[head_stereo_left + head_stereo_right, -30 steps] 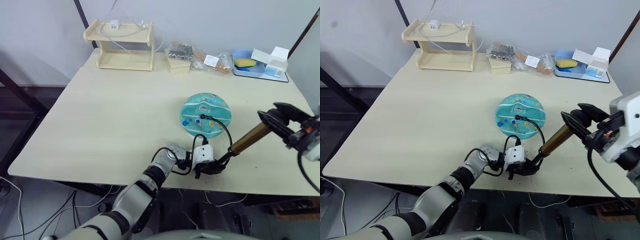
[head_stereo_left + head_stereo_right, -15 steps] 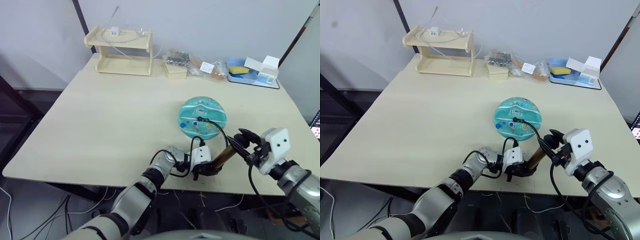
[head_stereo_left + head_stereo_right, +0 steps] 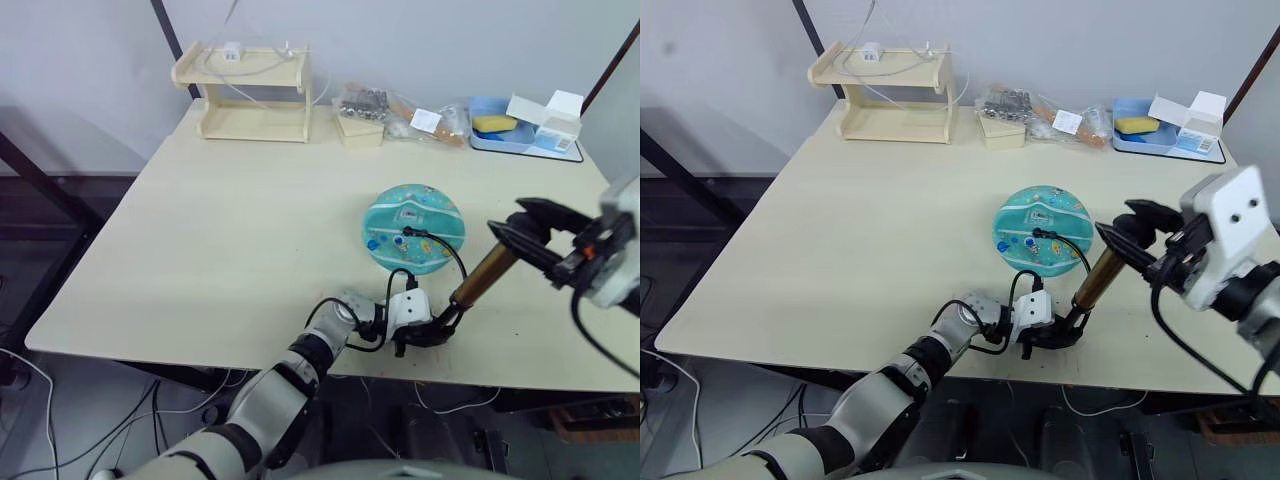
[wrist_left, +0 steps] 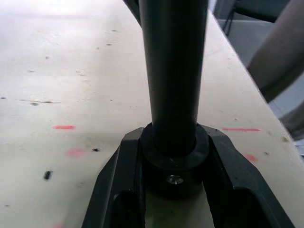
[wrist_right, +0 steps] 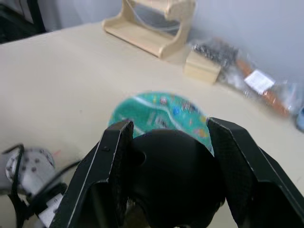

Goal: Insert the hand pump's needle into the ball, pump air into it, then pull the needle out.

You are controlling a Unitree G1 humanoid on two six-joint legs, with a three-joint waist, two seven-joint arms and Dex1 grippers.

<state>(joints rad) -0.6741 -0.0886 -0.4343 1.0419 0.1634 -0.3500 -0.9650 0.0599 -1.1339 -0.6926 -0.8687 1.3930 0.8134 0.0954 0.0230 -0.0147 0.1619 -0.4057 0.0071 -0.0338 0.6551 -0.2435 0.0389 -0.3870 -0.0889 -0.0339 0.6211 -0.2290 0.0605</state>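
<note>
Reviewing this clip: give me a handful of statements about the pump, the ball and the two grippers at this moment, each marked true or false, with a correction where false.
1. The left gripper clamps the black base cap of the hand pump at the table's near edge. True.
2. The right gripper is closed around the pump's handle end. True.
3. The ball is fully round. False: it lies flattened on the table.
4. The pump lies flat on the table. False: it tilts up from the left gripper toward the right gripper.
5. The black hose runs onto the ball's top. True.
6. The ball sits in the blue tray. False: it lies mid-table.
</note>
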